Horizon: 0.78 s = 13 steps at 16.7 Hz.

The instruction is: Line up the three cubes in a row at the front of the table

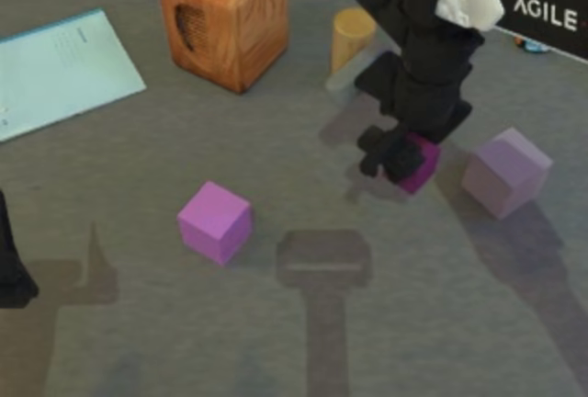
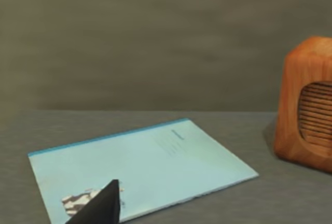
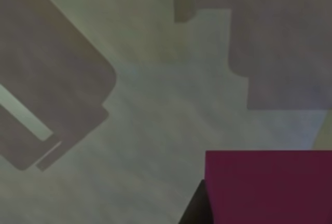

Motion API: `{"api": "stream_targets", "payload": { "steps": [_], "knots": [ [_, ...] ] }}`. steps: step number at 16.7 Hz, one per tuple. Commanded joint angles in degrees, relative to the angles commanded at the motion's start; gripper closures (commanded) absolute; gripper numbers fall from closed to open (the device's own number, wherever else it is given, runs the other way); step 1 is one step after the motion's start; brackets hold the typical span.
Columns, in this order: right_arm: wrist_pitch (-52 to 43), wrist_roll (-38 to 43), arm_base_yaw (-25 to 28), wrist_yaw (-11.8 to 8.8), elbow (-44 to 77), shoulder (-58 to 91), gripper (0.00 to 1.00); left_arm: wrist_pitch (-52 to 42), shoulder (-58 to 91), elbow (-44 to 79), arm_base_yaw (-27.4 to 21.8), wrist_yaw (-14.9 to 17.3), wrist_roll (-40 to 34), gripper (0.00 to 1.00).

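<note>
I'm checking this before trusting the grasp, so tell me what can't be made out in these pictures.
- Right gripper, top view: its own body hides the fingers, so a grip on the small dark magenta cube cannot be confirmed.
- Same cube, right wrist view: cut off by the frame edge.
- Left gripper, left wrist view: only a dark tip shows.
- Yellow cylinder, top view: partly behind the right arm.
</note>
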Motion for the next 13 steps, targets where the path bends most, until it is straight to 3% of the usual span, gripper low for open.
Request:
{"api": "stream_targets", "payload": {
  "steps": [6, 13],
  "knots": [
    [0.69, -1.59, 0.71, -0.07, -2.28, -1.83, 1.0, 0.0, 0.0, 0.0, 0.0, 0.0, 0.0, 0.0],
    [4.55, -15.84, 9.02, -0.54, -23.48, -17.79, 1.0, 0.0, 0.0, 0.0, 0.0, 0.0, 0.0, 0.0]
  ]
}}
